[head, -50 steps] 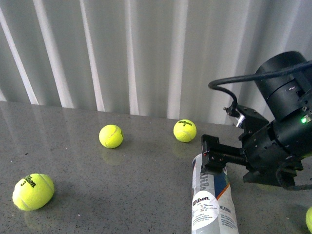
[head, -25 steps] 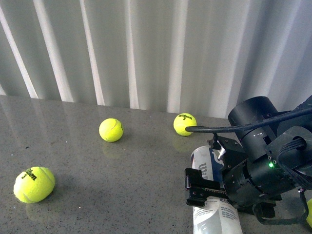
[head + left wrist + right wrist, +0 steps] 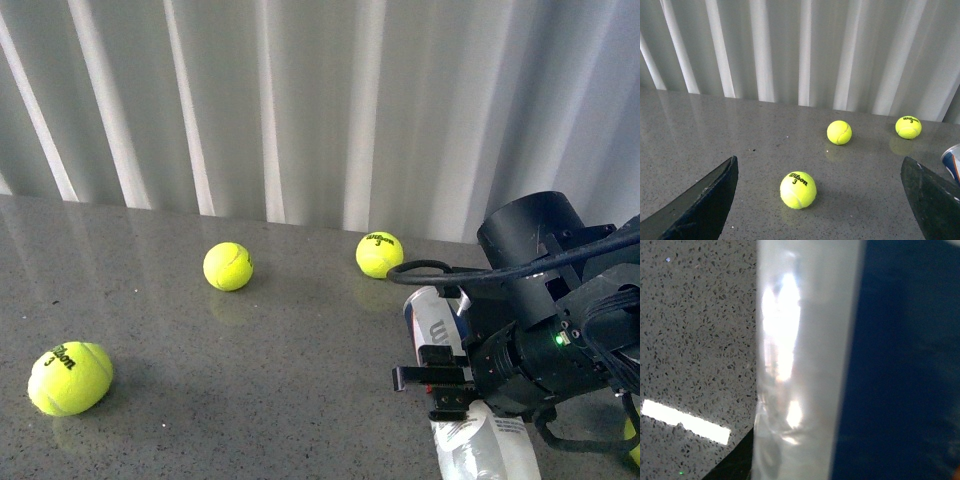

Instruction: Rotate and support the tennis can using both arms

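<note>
The tennis can lies at the table's near right, a clear tube with a white and blue Wilson label, its far end toward the curtain. My right gripper is shut across its middle, with the bulky black right arm behind it. In the right wrist view the tennis can fills the middle and right of the picture, clear plastic beside blue label. The left gripper hangs open above the table, with black fingers at both sides and nothing between them. One end of the tennis can shows at that view's edge. The left arm is out of the front view.
Three tennis balls lie loose on the grey speckled table: one near left, one mid, one just beyond the can. A fourth ball peeks in at the right edge. A white pleated curtain closes the back.
My right arm has come down and nearer along the can, from its far end to its middle. The can has swung slightly to the right. The balls have not moved.
</note>
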